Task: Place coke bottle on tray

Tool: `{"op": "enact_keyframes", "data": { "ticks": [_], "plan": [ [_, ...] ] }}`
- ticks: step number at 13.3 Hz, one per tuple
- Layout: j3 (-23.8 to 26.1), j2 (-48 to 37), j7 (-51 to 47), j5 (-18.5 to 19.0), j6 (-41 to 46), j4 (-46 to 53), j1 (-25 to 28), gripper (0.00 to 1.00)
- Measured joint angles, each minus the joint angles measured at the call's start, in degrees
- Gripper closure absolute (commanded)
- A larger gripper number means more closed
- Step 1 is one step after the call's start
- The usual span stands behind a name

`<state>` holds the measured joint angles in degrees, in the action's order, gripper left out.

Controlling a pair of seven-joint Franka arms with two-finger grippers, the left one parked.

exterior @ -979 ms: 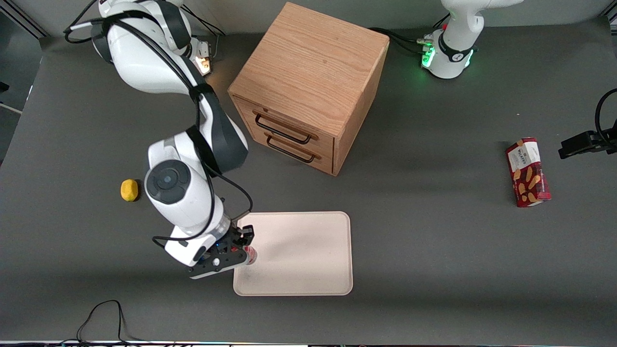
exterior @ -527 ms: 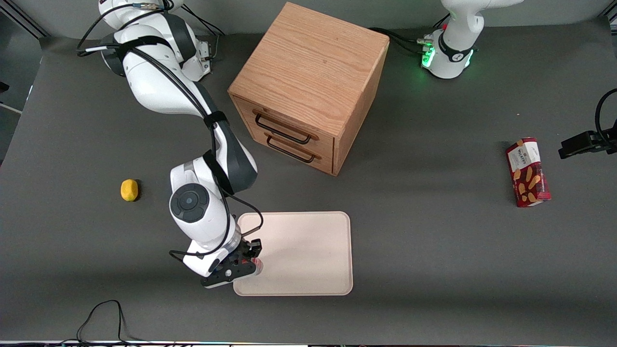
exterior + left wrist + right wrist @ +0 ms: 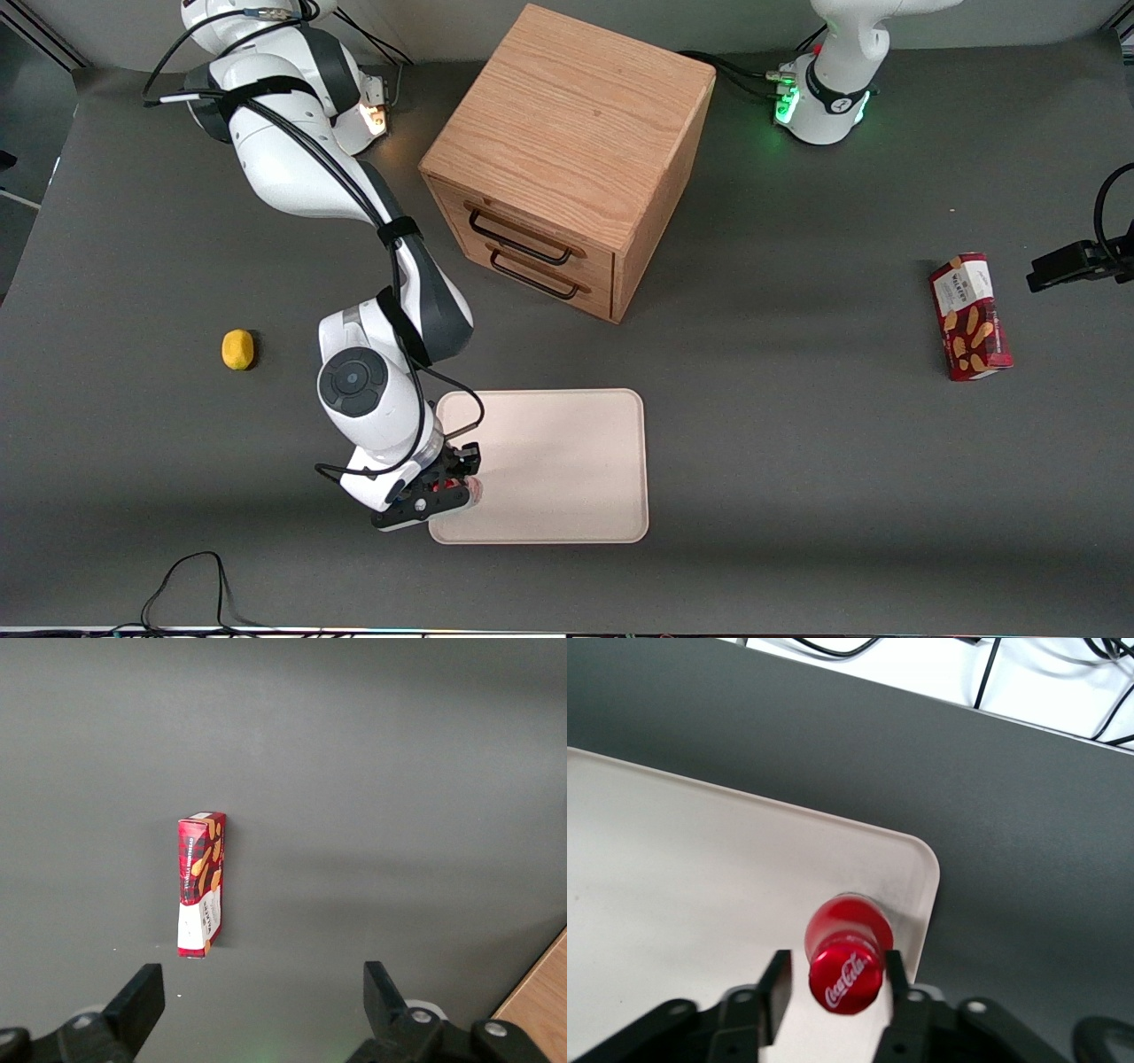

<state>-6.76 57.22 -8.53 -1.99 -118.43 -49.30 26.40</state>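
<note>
Coke bottle (image 3: pixel 849 954) is standing upright between my open fingers, on the tray (image 3: pixel 673 886) corner; next I draw the arm away.

One coke bottle (image 3: pixel 849 952), one tray (image 3: pixel 567 461), one lemon (image 3: pixel 237 349), one snack box (image 3: pixel 970 316), one two-drawer cabinet (image 3: pixel 567 159).

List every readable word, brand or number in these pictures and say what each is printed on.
"Coca-Cola", white script on the red cap of the coke bottle, standing upright between the open fingers on a corner of the tray.
Print on the red snack box, toward the parked arm's end of the table: too blurred to read in either view.
Nothing else carries text.
</note>
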Motion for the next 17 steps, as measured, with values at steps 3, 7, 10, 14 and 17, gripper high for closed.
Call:
{"op": "enact_keyframes", "data": {
  "ticks": [3, 7, 10, 14, 17],
  "plan": [
    [0.0, -1.6, -0.1, 0.0, 1.0, 0.5, 0.0, 0.00],
    [-0.2, -11.8, -0.4, 0.0, 16.0, -0.2, -0.4, 0.00],
    [-0.4, -23.6, -1.7, 0.0, 24.0, -6.4, -1.9, 0.00],
    [-0.4, -38.2, -1.8, 0.0, 30.3, -17.7, -8.9, 0.00],
    [1.5, -47.8, -1.6, 0.0, 30.9, -27.9, -16.0, 0.00]
  ]
}}
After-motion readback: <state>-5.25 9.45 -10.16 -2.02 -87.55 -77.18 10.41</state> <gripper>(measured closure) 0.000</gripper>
